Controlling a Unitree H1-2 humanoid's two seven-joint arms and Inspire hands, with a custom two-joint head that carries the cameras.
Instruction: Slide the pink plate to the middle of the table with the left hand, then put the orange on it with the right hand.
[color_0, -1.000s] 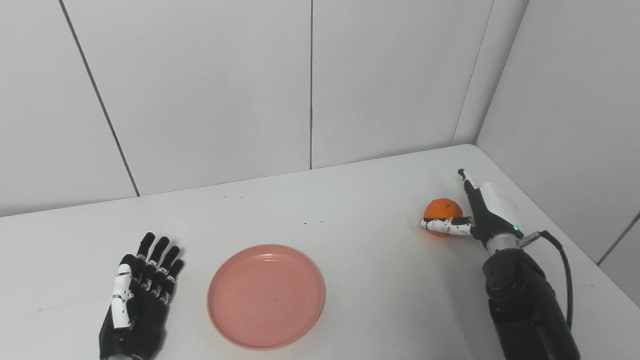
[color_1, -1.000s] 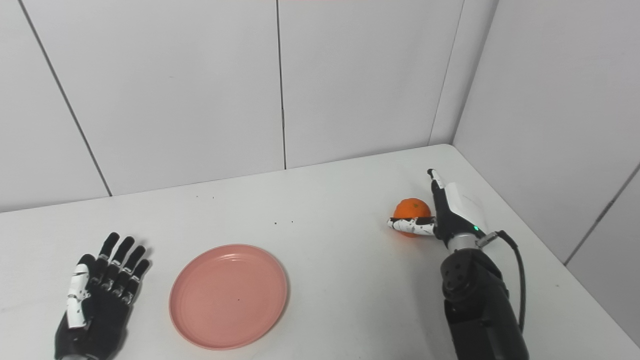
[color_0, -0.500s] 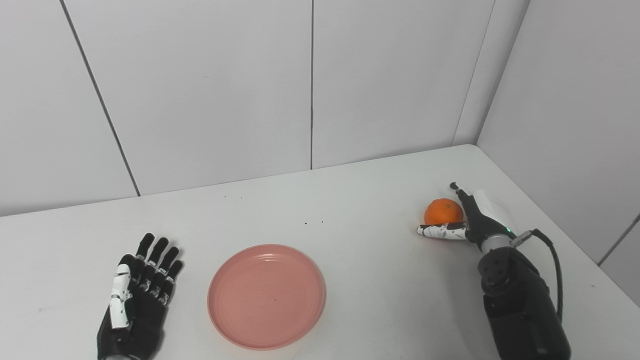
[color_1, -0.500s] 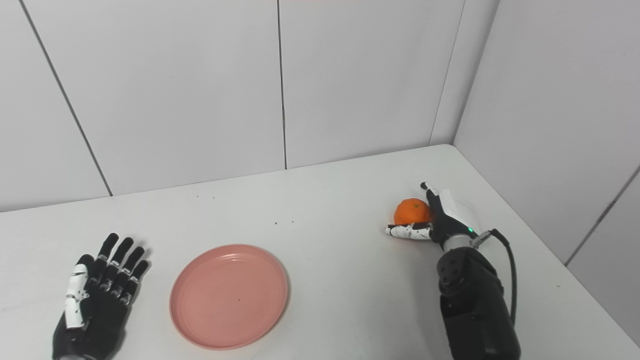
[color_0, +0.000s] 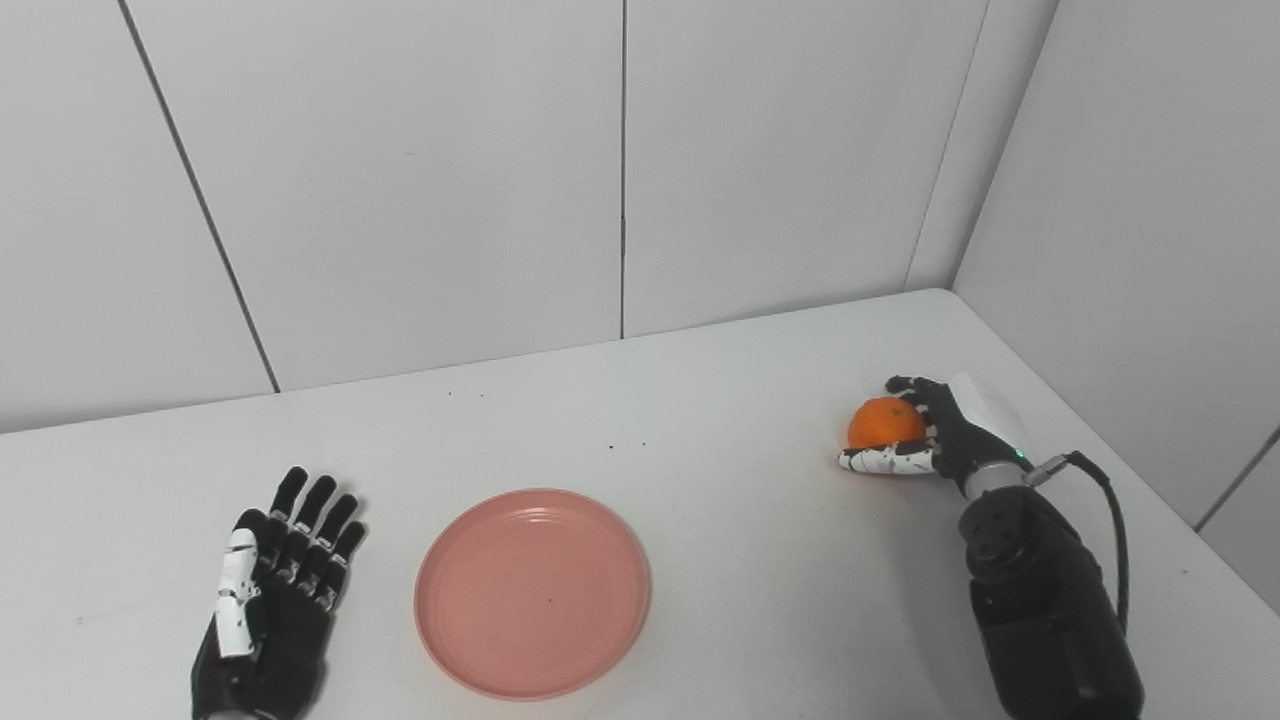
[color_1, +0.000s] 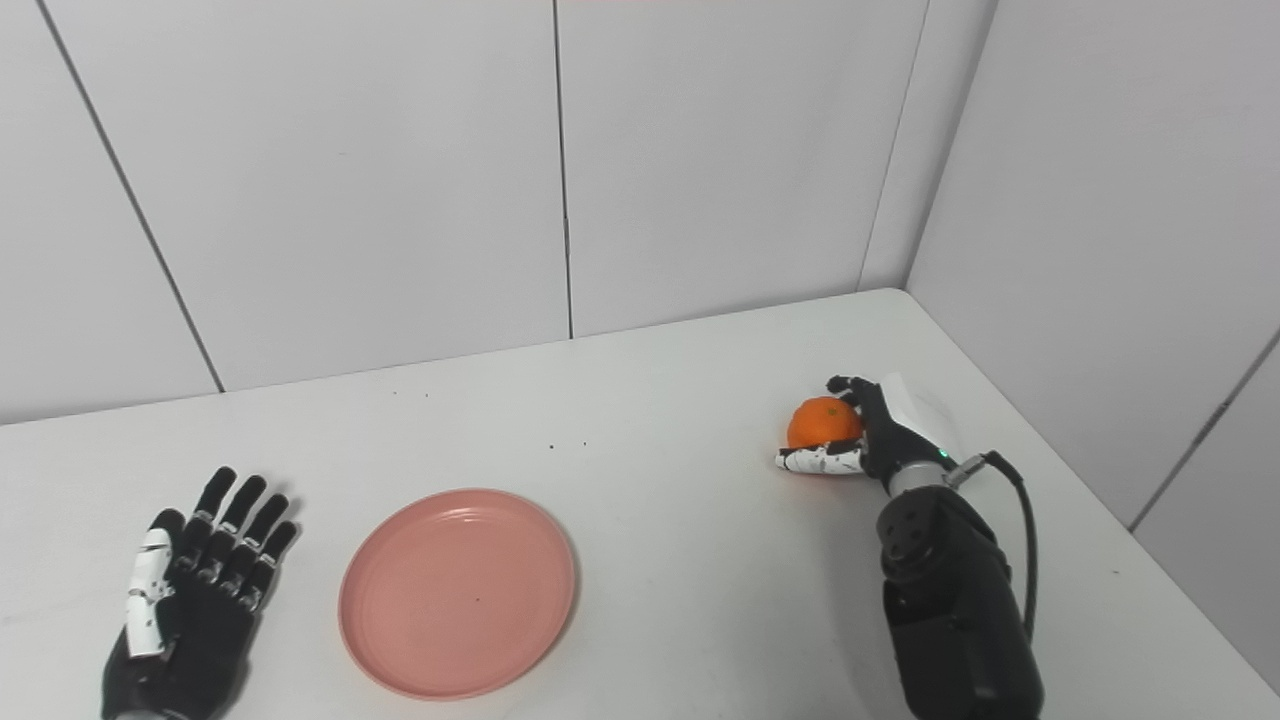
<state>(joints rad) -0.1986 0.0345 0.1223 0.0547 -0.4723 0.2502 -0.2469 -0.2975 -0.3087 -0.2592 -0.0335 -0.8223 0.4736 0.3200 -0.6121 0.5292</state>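
The pink plate (color_0: 533, 592) lies flat on the white table (color_0: 720, 400), a little left of the middle near the front edge, with nothing on it. My left hand (color_0: 275, 590) rests palm up to the left of the plate, fingers spread, open and apart from the rim. At the right side of the table sits the orange (color_0: 884, 422). My right hand (color_0: 935, 435) wraps it: the dark fingers (color_0: 908, 386) curl over its far side and top, and the white thumb (color_0: 885, 460) presses along its near side. The orange still looks to be on the table.
White wall panels close off the table at the back and along the right, forming a corner just behind the orange. The right forearm (color_0: 1040, 600) and its cable (color_0: 1105, 510) lie over the table's front right part.
The right hand's fingers, straight and raised beside the orange a second ago, have curled down around it. The orange, plate and left hand have stayed in place.
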